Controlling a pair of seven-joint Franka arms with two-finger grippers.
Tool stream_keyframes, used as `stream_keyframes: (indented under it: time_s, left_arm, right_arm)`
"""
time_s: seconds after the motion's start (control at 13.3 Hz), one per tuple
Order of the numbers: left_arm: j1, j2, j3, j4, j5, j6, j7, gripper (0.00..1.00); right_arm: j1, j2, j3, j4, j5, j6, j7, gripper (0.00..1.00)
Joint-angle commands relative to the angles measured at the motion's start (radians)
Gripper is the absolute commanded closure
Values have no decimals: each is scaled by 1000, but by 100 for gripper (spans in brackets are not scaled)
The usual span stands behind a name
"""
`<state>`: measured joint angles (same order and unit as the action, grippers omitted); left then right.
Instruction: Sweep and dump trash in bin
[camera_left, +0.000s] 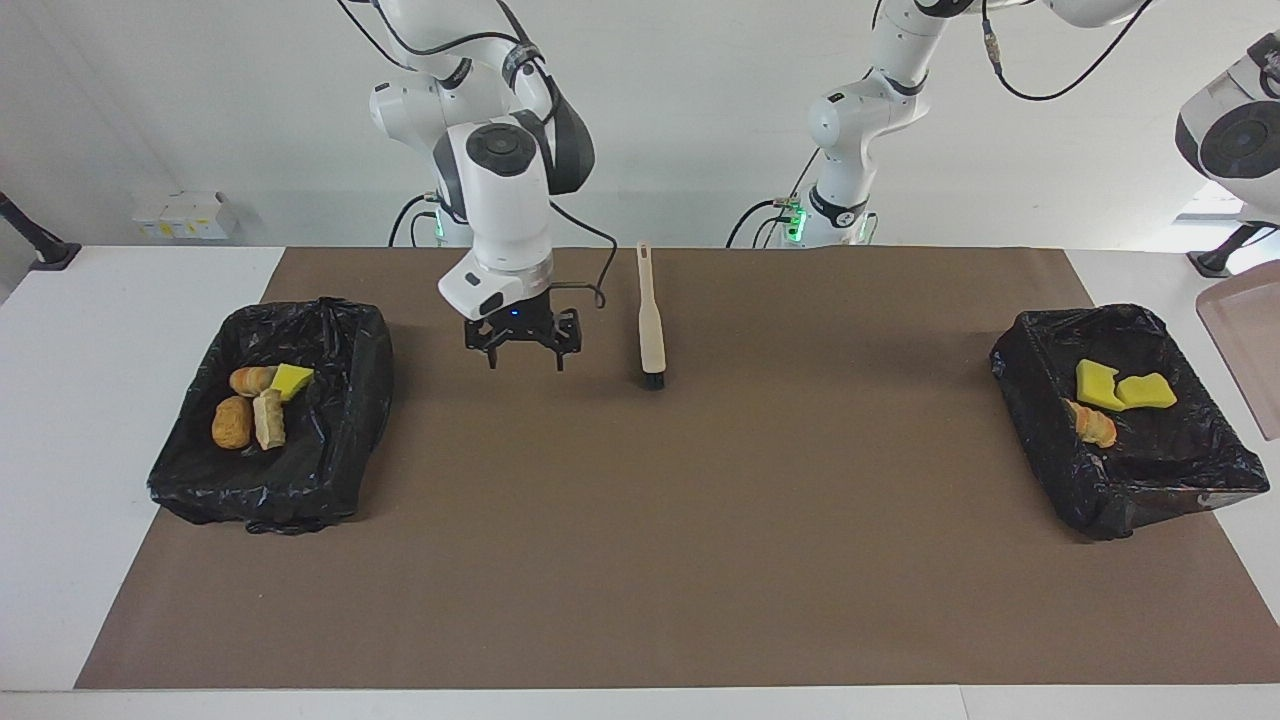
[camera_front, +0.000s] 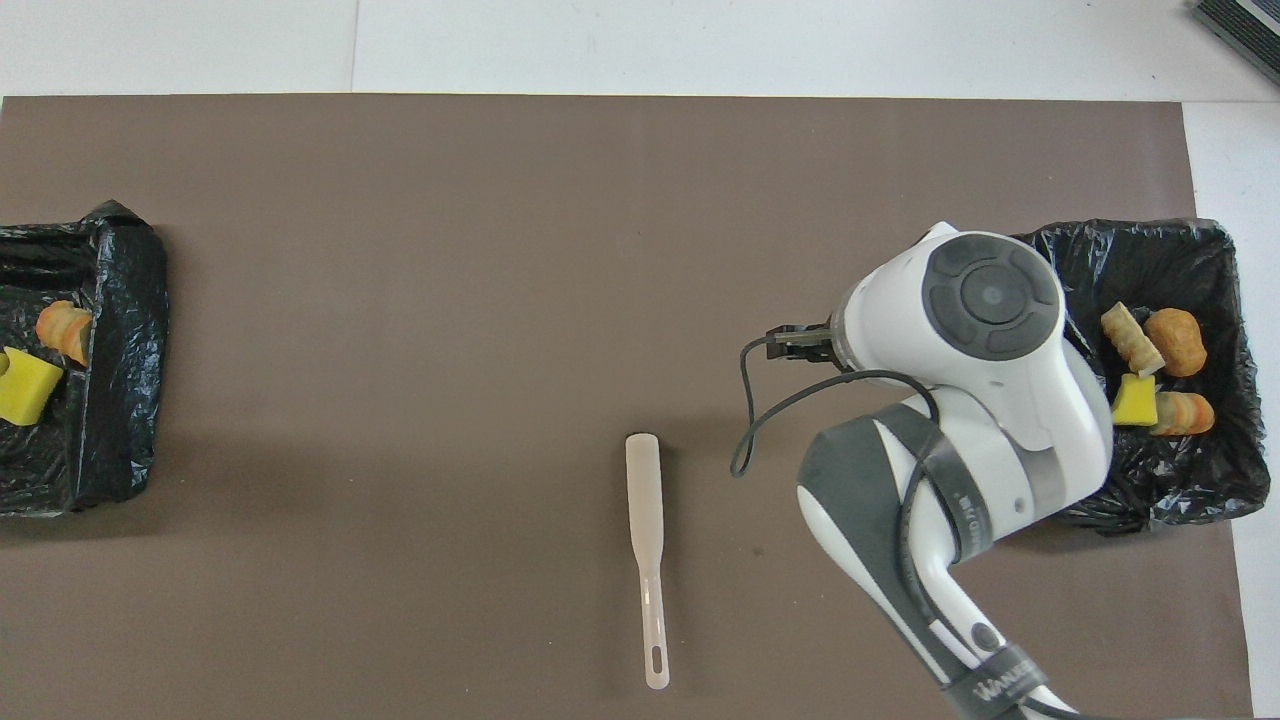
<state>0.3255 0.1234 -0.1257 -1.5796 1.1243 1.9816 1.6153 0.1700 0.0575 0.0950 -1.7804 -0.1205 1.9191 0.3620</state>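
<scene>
Brown paper mat (camera_left: 640, 520) covers white tabletop (camera_left: 70, 420), white wall above. No legible writing. Trash (camera_left: 255, 405) sits in black-lined bin (camera_left: 330, 440) mid-left of frame; more in bin (camera_left: 1060, 470) mid-right. Brush (camera_left: 651, 320) lies center. Right gripper (camera_left: 522, 352) released, empty, beside brush. Left gripper outside frame, clenched; dustpan (camera_left: 1245, 350) at right edge.

Trash (camera_left: 255, 400): four scraps in one black-lined bin (camera_left: 330, 470), three in other bin (camera_left: 1040, 400).
</scene>
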Motion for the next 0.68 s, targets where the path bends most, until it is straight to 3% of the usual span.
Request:
stream_keyframes:
  time_s: [0.0, 0.3, 0.6]
  left_arm:
    - [-55, -7, 9, -2, -179, -53, -18, 100]
    - [-59, -8, 9, -13, -543, -66, -96, 100]
    - [-134, -28, 3, -91, -702, -196, -425, 100]
  right_arm:
    - [-73, -68, 14, 36, 2, -89, -47, 0]
    - [-130, -148, -18, 39, 76, -184, -48, 0]
    - [-132, -162, -101, 133, 79, -319, -180, 0]
